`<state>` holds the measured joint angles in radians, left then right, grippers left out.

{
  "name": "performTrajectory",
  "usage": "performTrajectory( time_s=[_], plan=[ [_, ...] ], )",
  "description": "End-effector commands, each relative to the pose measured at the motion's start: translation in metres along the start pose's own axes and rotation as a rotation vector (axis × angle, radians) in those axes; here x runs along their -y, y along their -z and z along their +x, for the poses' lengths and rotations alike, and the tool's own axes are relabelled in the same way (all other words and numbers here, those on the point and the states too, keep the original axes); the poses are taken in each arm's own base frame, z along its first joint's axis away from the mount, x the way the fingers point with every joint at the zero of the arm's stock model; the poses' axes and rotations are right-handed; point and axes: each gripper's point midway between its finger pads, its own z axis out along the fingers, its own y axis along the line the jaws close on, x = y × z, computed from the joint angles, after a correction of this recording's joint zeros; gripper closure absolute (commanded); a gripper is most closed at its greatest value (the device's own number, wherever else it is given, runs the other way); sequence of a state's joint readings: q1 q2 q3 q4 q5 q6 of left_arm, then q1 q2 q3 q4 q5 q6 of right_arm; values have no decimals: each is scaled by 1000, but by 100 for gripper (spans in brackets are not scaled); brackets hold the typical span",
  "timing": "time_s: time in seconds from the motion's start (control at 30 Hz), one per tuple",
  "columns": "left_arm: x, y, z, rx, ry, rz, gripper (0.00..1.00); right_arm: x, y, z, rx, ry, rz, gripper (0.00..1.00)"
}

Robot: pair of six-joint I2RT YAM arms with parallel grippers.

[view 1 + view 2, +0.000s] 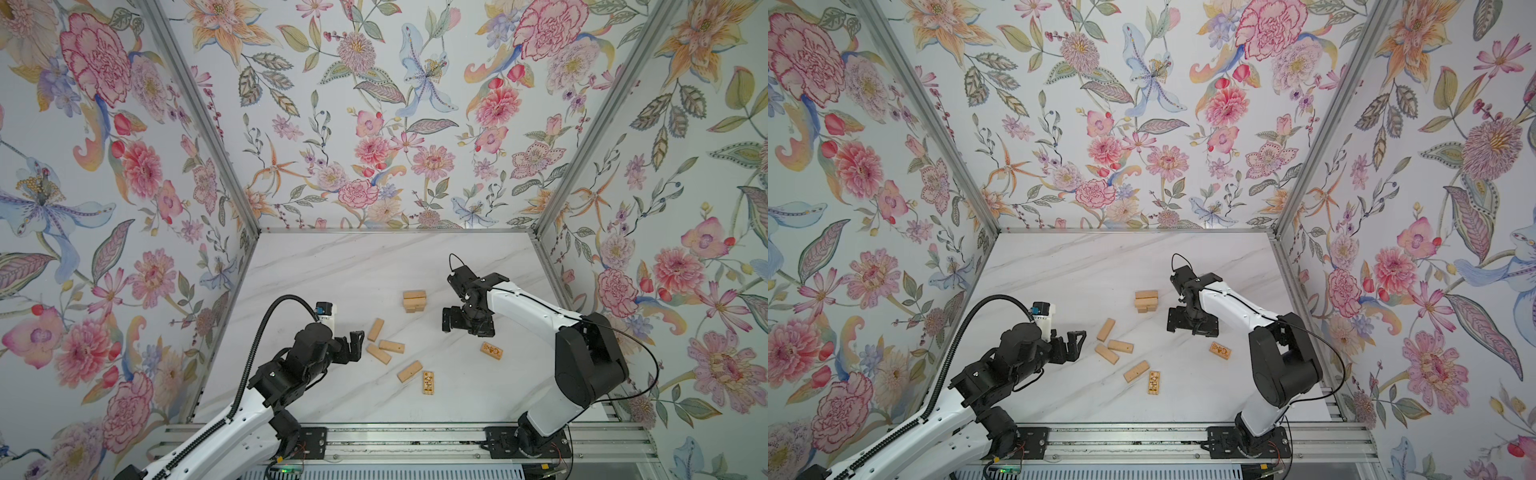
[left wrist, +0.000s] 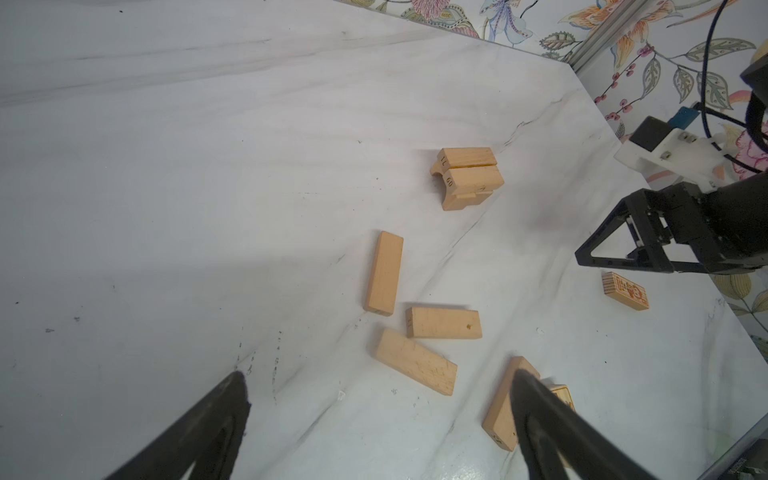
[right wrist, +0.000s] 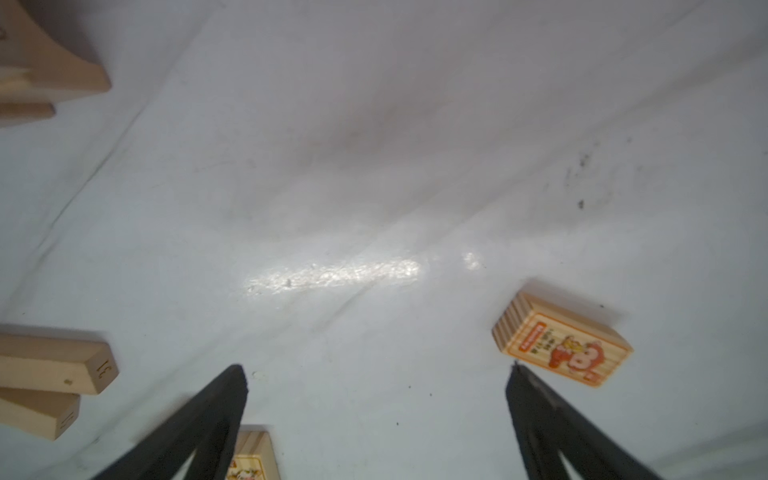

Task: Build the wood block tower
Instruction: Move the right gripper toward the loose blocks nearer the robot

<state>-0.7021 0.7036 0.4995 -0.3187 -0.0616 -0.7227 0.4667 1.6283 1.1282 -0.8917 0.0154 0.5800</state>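
Lying near-right of the tower [image 1: 414, 301], a printed wood block [image 1: 491, 350] is recorded just outside the spread, empty right gripper [image 1: 467, 326], long axis askew; the left gripper [image 1: 356, 345], also spread, is found farther.

The tower [image 1: 414, 301] is a low, pale tan wooden stack, its top pair lying side by side. Three plain blocks [image 1: 391, 346] lie flat and close together, near-left of the tower. A fourth plain block [image 1: 409, 371] lies farther from the tower, just beside a printed orange-brown block [image 1: 428, 382]. A second printed block [image 1: 491, 350] lies flat, near-right of the tower.
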Motion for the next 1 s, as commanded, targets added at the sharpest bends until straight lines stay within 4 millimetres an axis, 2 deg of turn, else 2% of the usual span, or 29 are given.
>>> performTrajectory(
  time_s=[0.0, 0.07, 0.17, 0.3, 0.37, 0.47, 0.6, 0.73, 0.97],
  plan=[
    [0, -2, 1, -5, 7, -17, 1, 9, 4, 5, 29, -8, -20, 4],
    [3, -4, 2, -12, 5, -14, 1, 9, 5, 14, 28, 0, -29, 6],
    [2, -8, 8, -31, 7, -19, 1, -9, 8, 28, 31, 46, -47, 7],
    [-4, -11, 17, -55, 17, -37, 1, -54, 9, 44, 39, 151, -80, 8],
    [-6, -11, 22, -71, 18, -48, 1, -83, 12, 44, 58, 207, -126, 9],
    [-11, -11, 28, -87, 25, -65, 1, -116, 14, 40, 80, 305, -140, 13],
    [-15, -8, 31, -88, 37, -75, 1, -150, 10, 33, 90, 422, -148, 20],
    [-20, -4, 33, -82, 51, -91, 1, -174, -1, 32, 66, 500, -160, 26],
    [-27, 4, 32, -56, 76, -108, 1, -193, -15, 45, 12, 590, -182, 27]
  ],
)
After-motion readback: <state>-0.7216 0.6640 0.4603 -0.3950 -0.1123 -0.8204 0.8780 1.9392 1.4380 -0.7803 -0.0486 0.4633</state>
